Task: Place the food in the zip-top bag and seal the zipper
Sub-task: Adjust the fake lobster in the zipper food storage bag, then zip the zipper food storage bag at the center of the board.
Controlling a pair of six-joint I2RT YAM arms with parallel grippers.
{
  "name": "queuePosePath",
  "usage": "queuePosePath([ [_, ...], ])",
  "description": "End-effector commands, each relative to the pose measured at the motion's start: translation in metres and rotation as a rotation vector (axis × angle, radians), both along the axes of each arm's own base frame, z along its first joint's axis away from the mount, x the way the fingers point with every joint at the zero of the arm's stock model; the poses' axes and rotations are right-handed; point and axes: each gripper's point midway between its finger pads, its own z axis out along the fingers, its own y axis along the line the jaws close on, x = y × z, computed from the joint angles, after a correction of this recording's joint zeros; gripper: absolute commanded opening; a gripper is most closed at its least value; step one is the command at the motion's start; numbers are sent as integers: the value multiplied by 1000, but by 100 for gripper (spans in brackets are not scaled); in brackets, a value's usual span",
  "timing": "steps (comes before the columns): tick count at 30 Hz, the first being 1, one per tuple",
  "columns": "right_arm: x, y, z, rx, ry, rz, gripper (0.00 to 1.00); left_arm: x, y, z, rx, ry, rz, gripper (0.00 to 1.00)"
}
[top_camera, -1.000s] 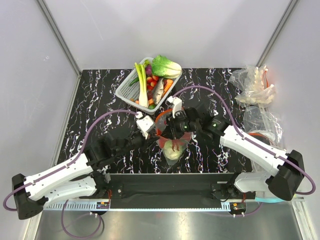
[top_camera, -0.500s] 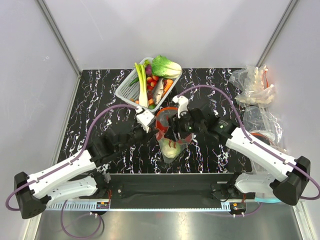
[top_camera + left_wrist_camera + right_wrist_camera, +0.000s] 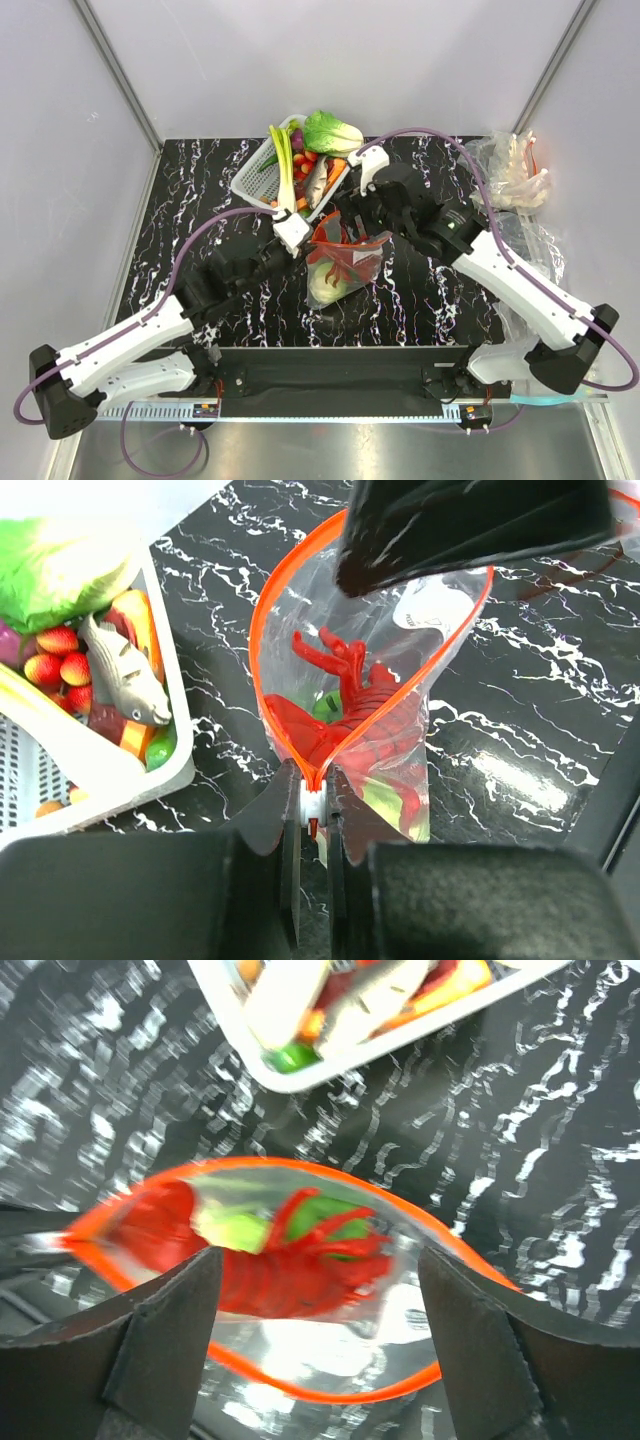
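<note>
We see one zip-top bag (image 3: 440, 690), clear plastic with a white label, and its zipper (image 3: 262, 640) is a thin red-orange strip bowed into an open loop; the left gripper (image 3: 313, 802) has its jaws pressed together on the near end of that strip, pinching the bag's corner, so the mouth opens straight ahead of those jaws. Inside the bag, just beyond the left jaws, lies one bright red lobster (image 3: 350, 695), claws pointing away from them; under it we make out one pale green cabbage (image 3: 323, 287). The right gripper (image 3: 318, 1260) has its jaws spread wide and holds nothing; in its wrist view the open mouth and the lobster show between its two fingers (image 3: 170, 1330), and the far lip of the zipper lies past the fingertips. To the left of the left jaws sits one white basket (image 3: 150, 770) holding one toy fish (image 3: 125, 675).
</note>
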Motion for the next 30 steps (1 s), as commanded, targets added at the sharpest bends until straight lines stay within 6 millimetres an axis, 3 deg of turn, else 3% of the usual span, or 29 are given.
queuePosePath([
  [1,9,-15,-2,-157,-51,60,87,1,-1,60,-111,-164,-25,0],
  [3,10,-12,0,-163,-73,143,90,2,3,55,-105,-165,-11,0],
  [5,-3,2,4,-80,-70,286,94,6,8,51,-109,-159,22,0],
  [6,-10,7,28,-10,-149,345,97,8,10,50,-111,-159,25,0],
  [9,-38,21,44,85,-203,522,100,10,11,48,-112,-154,19,5],
  [10,-47,27,44,99,-194,590,100,6,7,47,-104,-155,-23,7],
  [13,-44,33,32,51,-191,646,98,1,6,45,-90,-160,-60,18],
  [16,-47,41,19,0,-253,770,97,-8,4,44,-88,-170,-109,20],
  [17,-51,41,11,-4,-266,805,98,-10,5,47,-97,-172,-112,18],
  [21,-54,49,21,7,-398,884,98,-16,3,46,-92,-155,-143,7],
  [25,-50,53,20,-28,-392,918,98,-21,-2,46,-93,-138,-181,0],
  [26,-48,54,26,-32,-406,920,98,-22,-3,45,-92,-135,-190,0],
  [30,-45,61,16,-51,-376,974,97,-25,-5,42,-84,-125,-210,0],
])
